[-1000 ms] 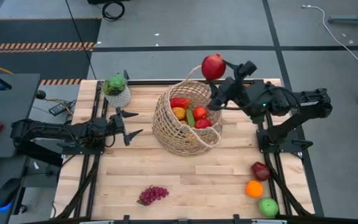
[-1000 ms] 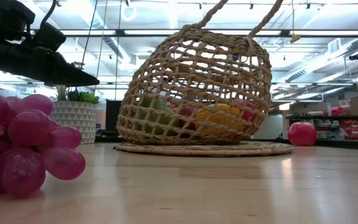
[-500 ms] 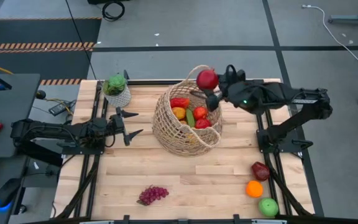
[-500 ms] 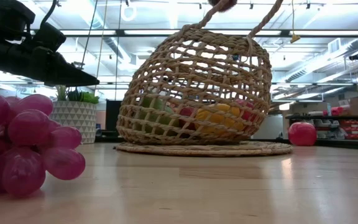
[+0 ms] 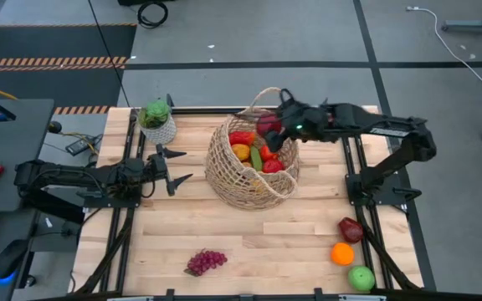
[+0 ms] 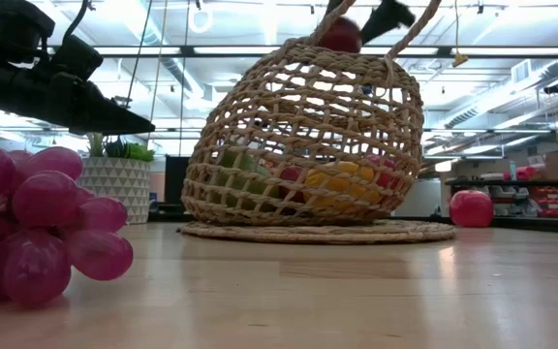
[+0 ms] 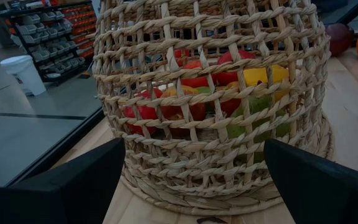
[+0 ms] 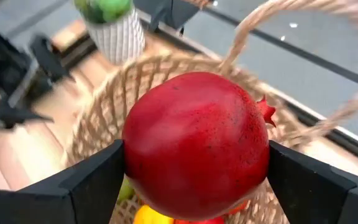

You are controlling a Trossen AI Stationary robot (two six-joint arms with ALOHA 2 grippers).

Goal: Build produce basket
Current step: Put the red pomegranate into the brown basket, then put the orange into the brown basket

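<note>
The tan wicker basket (image 5: 245,171) stands on the table's middle with red, yellow and green produce (image 5: 258,155) inside. My right gripper (image 5: 273,127) hangs over the basket's far right rim, shut on a red pomegranate (image 8: 194,143), which in the low view (image 6: 340,34) shows between the loop handles. My left gripper (image 5: 176,168) waits open at the basket's left, level, its fingers apart before the basket's wall (image 7: 210,106). My right gripper pinches the pomegranate between its two fingers (image 8: 98,180), one on each opposite side of the fruit (image 8: 135,155). The fingers slant down from the table's right. The pomegranate hangs clear above the basket's opening, its crown (image 8: 266,112) pointing sideways.
A green plant in a white pot (image 5: 157,121) stands at the far left of the table. A purple grape bunch (image 5: 206,262) lies near the front edge. A dark red fruit (image 5: 351,229), an orange (image 5: 342,253) and a green apple (image 5: 361,278) lie at the near right.
My right gripper has carried the pomegranate toward the table's left and down, from beyond the basket's far handle to just over the basket's opening. Its wrist has rolled and tipped downward on the way. The fruit stays held throughout.
</note>
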